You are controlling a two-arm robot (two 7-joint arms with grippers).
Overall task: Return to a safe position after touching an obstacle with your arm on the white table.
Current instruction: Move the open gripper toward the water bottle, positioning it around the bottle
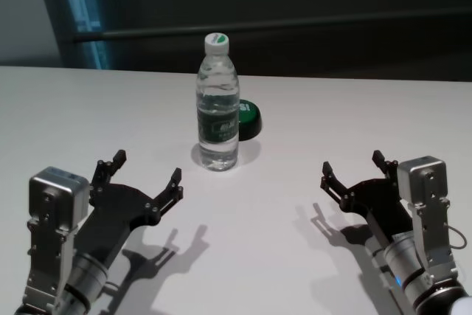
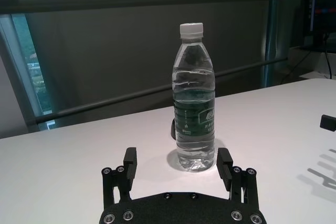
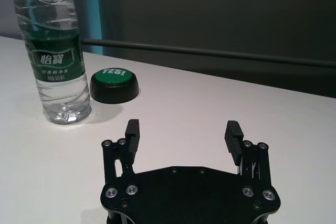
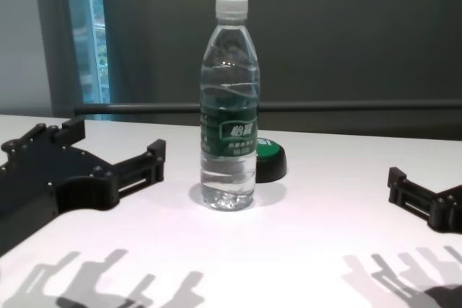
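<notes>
**Both jaws spread and empty, upright bottle between the arms**

The jaws of the left gripper [image 1: 146, 175] stand spread apart with nothing between them, held just above the wide, plain, slightly glossy white table [image 1: 310, 119] at its near left. The jaws of the right gripper [image 1: 354, 170] are likewise spread and empty, above the near right of the table. Both black, flat-plated grippers point away from the robot's body, each casting a forked shadow on the tabletop.

Between and beyond the two grippers stands the tall clear plastic water bottle [image 1: 217, 105] with a white screw cap and a dark green label bearing white characters. Its long axis is vertical, cap uppermost, base flat on the table. It is apart from both grippers; in the left wrist view the bottle [image 2: 194, 98] appears in line with the gap between the left gripper's fingers [image 2: 130, 162], a little beyond their tips.

Just behind the bottle, on its right, lies a low round black button with a green top [image 3: 115, 84] marked "YES!", resting on the table near the bottle's base.
</notes>
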